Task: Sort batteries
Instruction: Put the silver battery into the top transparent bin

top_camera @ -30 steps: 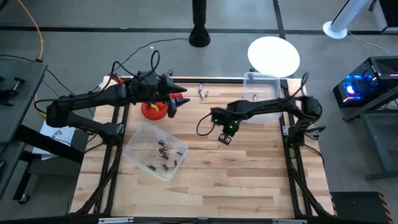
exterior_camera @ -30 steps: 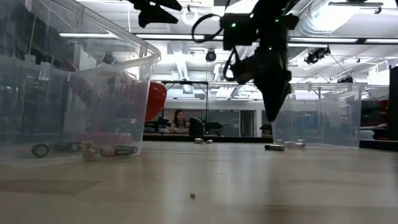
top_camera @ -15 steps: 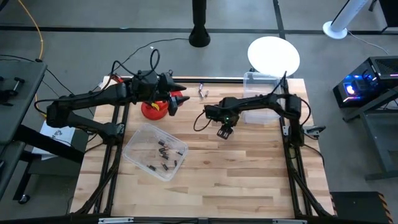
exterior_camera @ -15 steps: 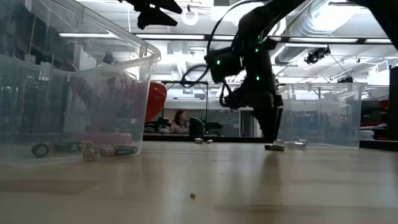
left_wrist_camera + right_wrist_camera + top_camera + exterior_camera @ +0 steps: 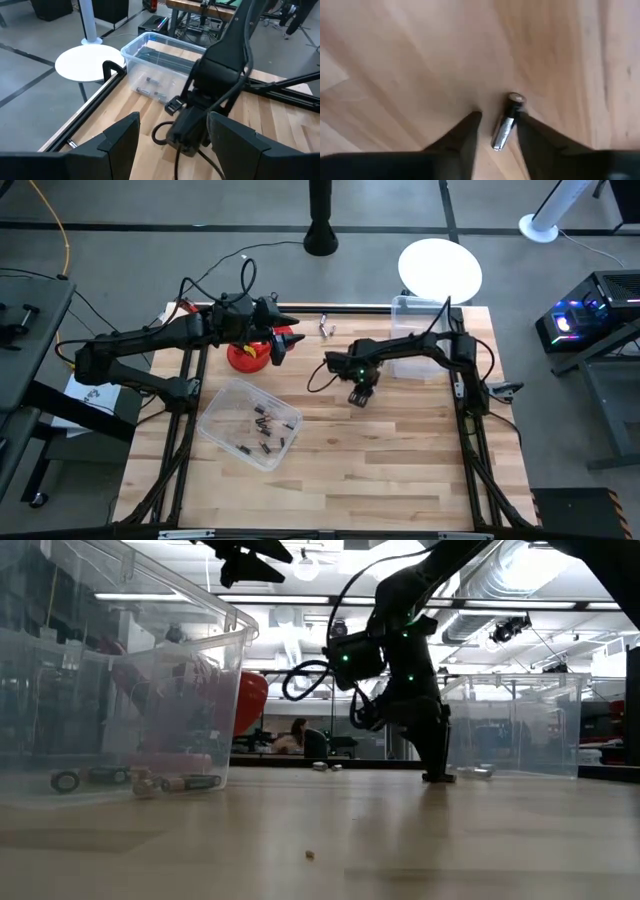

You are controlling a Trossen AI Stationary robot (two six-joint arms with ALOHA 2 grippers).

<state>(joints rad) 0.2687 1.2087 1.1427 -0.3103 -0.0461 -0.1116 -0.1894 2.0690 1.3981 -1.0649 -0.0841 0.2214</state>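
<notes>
Silvery battery [image 5: 506, 122]; two bins [image 5: 250, 423]

Light was even and bright from overhead, with long ceiling fixtures [image 5: 560, 606] glowing in the low view and only soft shadows on the wooden table [image 5: 400, 470] seen from above. In the low view the near clear bin [image 5: 120, 690] was blurred and glared, and the arms were backlit silhouettes. The right wrist view was soft and motion-blurred, the battery [image 5: 506, 122] catching a highlight.
</notes>
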